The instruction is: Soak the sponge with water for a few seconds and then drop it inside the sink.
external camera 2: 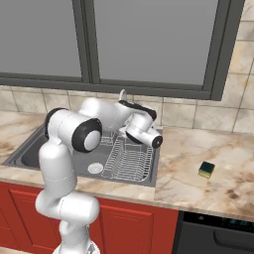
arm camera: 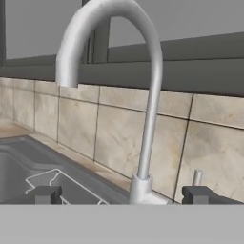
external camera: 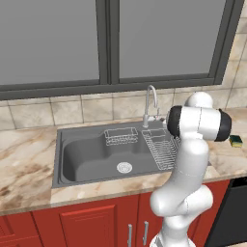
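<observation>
We have hardly begun: no water runs, the sponge (external camera 2: 207,169) lies untouched near the worktop's right edge, our gripper (arm camera: 122,194) wide, empty, facing the faucet (arm camera: 143,95)

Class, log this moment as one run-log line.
end effector: open, at faucet | sponge: on counter, untouched | sink: no water running

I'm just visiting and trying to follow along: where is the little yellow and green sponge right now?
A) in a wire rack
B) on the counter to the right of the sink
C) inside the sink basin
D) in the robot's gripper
B: the sponge lies on the marble counter, well right of the sink, while the gripper stands open at the faucet.
</observation>
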Motion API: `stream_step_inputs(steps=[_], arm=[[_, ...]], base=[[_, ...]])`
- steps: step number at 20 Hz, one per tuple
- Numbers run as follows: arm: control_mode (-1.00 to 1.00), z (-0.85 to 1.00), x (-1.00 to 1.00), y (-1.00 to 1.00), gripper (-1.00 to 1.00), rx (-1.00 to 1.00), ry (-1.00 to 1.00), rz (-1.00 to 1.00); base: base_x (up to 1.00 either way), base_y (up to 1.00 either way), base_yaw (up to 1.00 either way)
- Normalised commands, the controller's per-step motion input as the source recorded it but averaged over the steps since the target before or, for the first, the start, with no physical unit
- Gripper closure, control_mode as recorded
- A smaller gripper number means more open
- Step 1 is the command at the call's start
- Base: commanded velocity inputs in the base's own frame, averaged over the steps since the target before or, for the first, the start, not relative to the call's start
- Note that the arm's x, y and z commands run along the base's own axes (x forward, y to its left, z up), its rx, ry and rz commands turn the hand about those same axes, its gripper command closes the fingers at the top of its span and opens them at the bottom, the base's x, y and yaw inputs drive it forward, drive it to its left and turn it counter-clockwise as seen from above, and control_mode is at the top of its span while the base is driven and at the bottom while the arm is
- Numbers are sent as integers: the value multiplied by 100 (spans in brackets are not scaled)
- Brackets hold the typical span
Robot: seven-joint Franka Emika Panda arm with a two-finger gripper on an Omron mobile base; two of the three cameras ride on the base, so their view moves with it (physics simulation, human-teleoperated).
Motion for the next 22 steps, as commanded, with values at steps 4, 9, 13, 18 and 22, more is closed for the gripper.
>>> stream_step_inputs(steps=[4, 9, 13, 18, 22], arm=[[-100, -9, 16, 0, -100, 0, 0, 1], [-100, 0, 13, 0, -100, 0, 0, 1], [-100, 0, 24, 0, -100, 0, 0, 1], [-100, -4, 37, 0, -100, 0, 0, 0], [-100, -11, 34, 0, -100, 0, 0, 0]], base=[[0, 0, 0], [0, 0, 0], [0, 0, 0], [0, 0, 0], [0, 0, 0]])
